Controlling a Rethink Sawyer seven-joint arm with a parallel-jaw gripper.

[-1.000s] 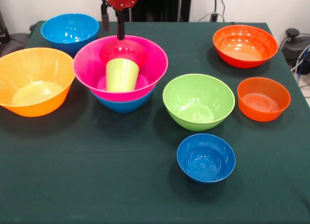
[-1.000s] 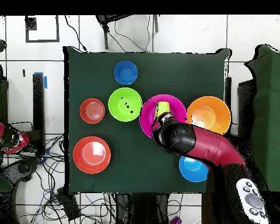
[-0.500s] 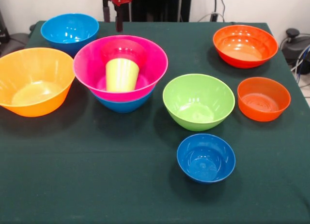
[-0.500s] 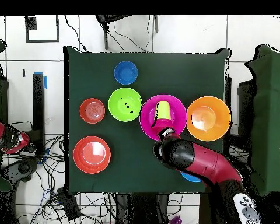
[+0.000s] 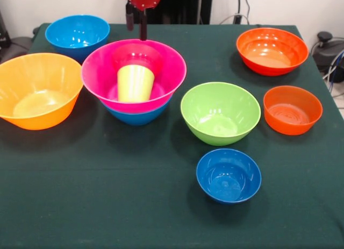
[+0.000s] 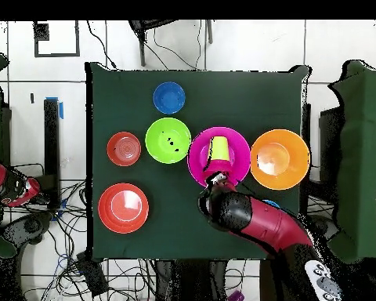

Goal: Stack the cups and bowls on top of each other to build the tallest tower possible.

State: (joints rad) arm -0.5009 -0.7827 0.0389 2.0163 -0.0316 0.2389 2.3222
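Nowhere on the bowls or cup can you read any label or writing. Your tool (image 5: 136, 24) hangs above the far rim of the large pink bowl (image 5: 172, 71), its two dark fingers (image 5: 143, 26) fully apart and holding nothing. Since a second ago it has kept about the same height and shifted slightly sideways. The tower stands toward the surface's (image 5: 107, 195) far edge, beside the orange bowl (image 5: 37, 90): a blue bowl (image 5: 137, 117) underneath, the pink bowl nested in it, and the lime cup (image 5: 135, 83) upside down inside with a small crimson bowl (image 5: 137, 56) behind it. The green bowl (image 5: 220, 113) sits apart, near the middle.
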